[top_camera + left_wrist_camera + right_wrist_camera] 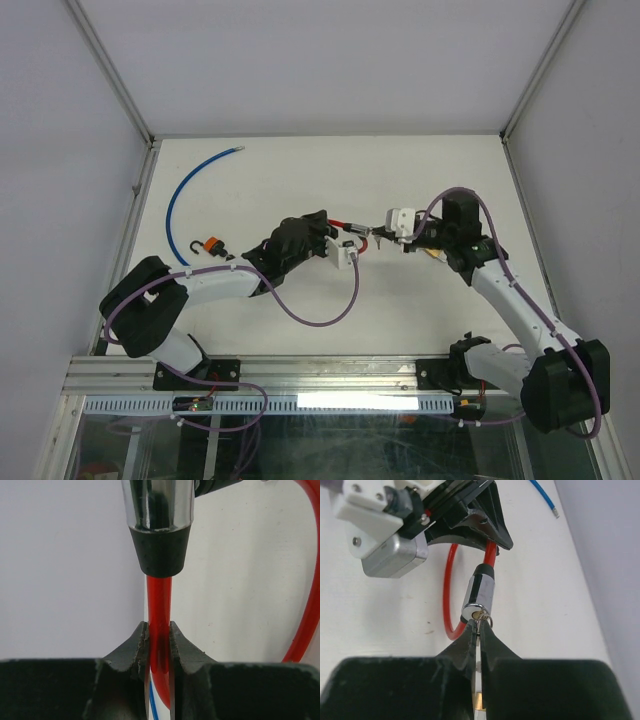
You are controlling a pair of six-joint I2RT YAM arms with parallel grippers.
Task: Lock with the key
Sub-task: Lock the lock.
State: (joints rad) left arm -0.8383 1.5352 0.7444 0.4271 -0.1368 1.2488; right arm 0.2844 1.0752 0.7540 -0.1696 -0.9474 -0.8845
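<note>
A cable lock with a red cable (159, 600) and a chrome lock cylinder (157, 510) hangs above the table's middle. My left gripper (159, 640) is shut on the red cable just below the cylinder's black collar. In the right wrist view the chrome cylinder (480, 595) points its keyhole end at my right gripper (479, 625). That gripper is shut on the key (480, 628), whose tip and ring sit at the keyhole. From above, the left gripper (345, 247) and right gripper (383, 234) meet at the cylinder (360, 238).
A blue cable (185, 195) curves across the back left of the table. A small orange and black bundle with hooks lies by the left arm. White enclosure walls rise on three sides. The left wrist's camera block (380, 535) hangs close above the red loop.
</note>
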